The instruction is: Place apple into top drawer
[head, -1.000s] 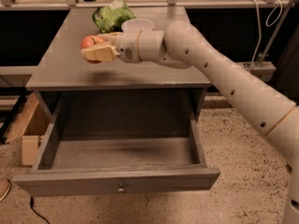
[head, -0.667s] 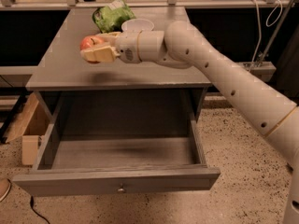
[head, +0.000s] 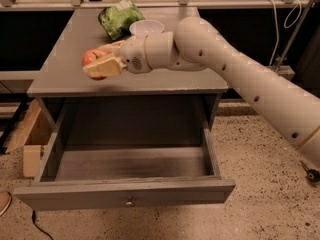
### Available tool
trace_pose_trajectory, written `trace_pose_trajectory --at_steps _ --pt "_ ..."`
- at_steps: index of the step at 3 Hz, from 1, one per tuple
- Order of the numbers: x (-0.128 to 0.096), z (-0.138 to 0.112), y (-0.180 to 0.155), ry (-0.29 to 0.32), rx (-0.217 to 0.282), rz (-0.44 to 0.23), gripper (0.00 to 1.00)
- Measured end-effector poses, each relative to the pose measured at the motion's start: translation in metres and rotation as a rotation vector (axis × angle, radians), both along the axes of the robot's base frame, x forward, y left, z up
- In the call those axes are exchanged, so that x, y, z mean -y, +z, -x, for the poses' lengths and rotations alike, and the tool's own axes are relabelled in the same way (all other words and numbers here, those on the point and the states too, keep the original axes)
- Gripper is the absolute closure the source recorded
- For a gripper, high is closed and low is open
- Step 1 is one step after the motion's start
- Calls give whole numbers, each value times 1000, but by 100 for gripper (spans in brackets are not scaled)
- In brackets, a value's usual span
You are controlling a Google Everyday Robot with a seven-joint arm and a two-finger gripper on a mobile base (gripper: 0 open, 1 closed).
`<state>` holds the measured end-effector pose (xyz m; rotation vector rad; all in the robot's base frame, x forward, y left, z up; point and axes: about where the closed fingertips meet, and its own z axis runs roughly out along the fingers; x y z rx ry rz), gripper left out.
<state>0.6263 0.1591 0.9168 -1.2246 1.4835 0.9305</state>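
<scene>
white gripper point(head: 101, 66) over tabletop point(head: 165, 82) squeezing round red-orange apple point(head: 91, 57) | dropping now, it's probably missing the open grey top drawer point(head: 150, 193)

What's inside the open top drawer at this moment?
Nothing visible: the top drawer shows a bare floor. Its front strip is hidden behind the front panel. The apple is held in the tool above the tabletop, outside the drawer.

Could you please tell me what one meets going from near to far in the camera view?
Open top drawer → tool over the front left of the cabinet top, shut on the apple → white bowl at the back.
</scene>
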Motion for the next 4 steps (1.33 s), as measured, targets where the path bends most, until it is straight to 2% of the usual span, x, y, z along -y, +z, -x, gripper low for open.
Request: trace_pose_trajectory --at_steps 1,2,3,4 --pt "6 51 -11 -17 -31 79 100" --pt "25 92 -31 -115 -78 142 100" --pt "47 122 -79 -214 -154 158 100" --pt "52 140 -114 -212 -189 200 100"
